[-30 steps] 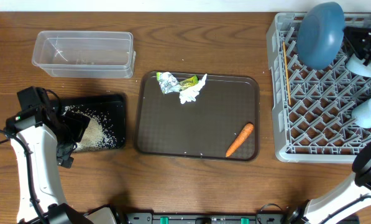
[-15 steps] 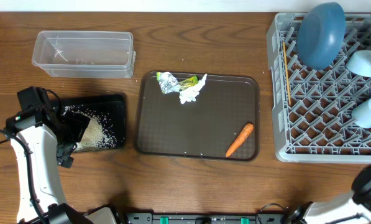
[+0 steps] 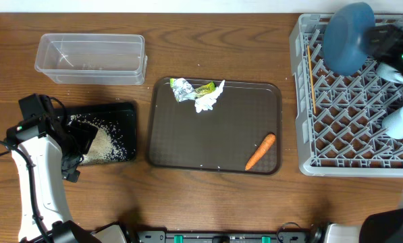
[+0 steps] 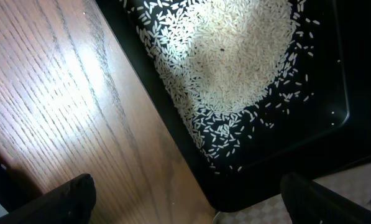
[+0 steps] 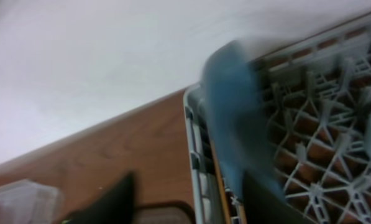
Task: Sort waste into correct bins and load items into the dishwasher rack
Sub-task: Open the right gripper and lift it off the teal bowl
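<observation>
— Grey plastic, entry one: dishwasher rack (image 3: 302,101), right end of the bench (image 3: 255,202). What is logged as loaded?
— One dark-blue bowl (image 3: 347,37), stood on edge at the far side. Also chopsticks (image 3: 312,71), laid along the left rim, and two pale-blue cups (image 3: 398,121) towards the right.
— Waste outstanding?
— One carrot (image 3: 260,150), near right corner of the brown serving tray (image 3: 215,135). At its far edge, foil (image 3: 181,88), wrapper (image 3: 204,88) and tissue (image 3: 206,101) are bunched, touching. The rice (image 3: 103,145) is heaped in the black tray (image 3: 123,111), near left. The clear tub (image 3: 93,73) is placed far left.
— Hazards to be noted?
— Judged only. The bowl could be tipped off its pegs if brushed by the right arm (image 3: 389,44), which is blurred just beside it. Rice could be scattered onto the bench if the black tray is nudged. The bunched waste could be lifted together and mis-binned.
— Fingers?
— Left fingers (image 4: 67,198): set wide apart above the black tray's edge, nothing held, no contact seen. Right fingers (image 5: 107,199): apart, nothing gripped between them. Contact with the rack cannot be told through the blur.
</observation>
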{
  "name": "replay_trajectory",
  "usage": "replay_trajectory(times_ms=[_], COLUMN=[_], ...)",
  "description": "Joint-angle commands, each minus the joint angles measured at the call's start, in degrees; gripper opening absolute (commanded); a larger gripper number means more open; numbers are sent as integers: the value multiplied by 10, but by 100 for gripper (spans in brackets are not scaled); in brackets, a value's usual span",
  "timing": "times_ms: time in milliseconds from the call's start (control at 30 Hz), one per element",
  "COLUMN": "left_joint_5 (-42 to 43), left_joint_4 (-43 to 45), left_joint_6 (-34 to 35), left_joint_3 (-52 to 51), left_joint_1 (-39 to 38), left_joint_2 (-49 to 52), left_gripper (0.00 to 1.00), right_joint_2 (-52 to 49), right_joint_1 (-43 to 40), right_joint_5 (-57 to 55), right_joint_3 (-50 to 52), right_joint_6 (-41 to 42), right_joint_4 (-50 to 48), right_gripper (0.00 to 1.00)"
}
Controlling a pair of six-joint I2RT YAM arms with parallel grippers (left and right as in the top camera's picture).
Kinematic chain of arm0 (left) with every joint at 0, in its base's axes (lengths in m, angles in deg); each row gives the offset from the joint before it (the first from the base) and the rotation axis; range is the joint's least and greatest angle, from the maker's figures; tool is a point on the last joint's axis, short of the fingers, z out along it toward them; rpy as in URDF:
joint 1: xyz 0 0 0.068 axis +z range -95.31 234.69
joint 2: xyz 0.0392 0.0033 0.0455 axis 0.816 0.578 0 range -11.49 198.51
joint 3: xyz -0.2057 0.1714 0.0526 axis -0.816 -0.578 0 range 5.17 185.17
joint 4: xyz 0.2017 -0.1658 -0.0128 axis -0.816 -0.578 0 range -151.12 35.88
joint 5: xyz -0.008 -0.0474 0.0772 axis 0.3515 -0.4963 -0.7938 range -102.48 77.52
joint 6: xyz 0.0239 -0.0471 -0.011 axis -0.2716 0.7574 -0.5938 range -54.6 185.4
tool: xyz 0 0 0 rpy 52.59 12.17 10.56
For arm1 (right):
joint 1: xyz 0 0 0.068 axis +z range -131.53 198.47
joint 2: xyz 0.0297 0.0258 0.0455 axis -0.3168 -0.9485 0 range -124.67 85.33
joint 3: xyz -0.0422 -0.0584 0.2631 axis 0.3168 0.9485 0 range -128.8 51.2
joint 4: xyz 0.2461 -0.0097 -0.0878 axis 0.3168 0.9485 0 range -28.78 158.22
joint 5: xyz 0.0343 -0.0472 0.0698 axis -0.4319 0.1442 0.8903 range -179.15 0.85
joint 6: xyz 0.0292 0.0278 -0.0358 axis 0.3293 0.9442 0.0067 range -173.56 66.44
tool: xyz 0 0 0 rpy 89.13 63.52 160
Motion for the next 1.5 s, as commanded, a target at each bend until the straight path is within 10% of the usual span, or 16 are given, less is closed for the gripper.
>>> replay_trajectory(times_ms=[0, 267, 1000, 1467], left_joint_5=[-5, -5, -5, -5], left_joint_4=[-3, -3, -3, -3], left_joint_6=[-2, -2, -2, -2], left_joint_3=[9, 9, 9, 9], left_joint_1=[3, 3, 3, 3], left_joint_2=[-6, -6, -6, -6], left_gripper=[98, 98, 98, 98], right_joint_2=[-6, -63, -119, 67], right_joint_1=[98, 194, 90, 90], right_joint_5=[-211, -347, -362, -231], right_joint_3=[-3, -3, -6, -7], right_joint_6=[-94, -127, -106, -28], right_joint_4=[-2, -52, -29, -18], right_gripper=[25, 20, 15, 37])
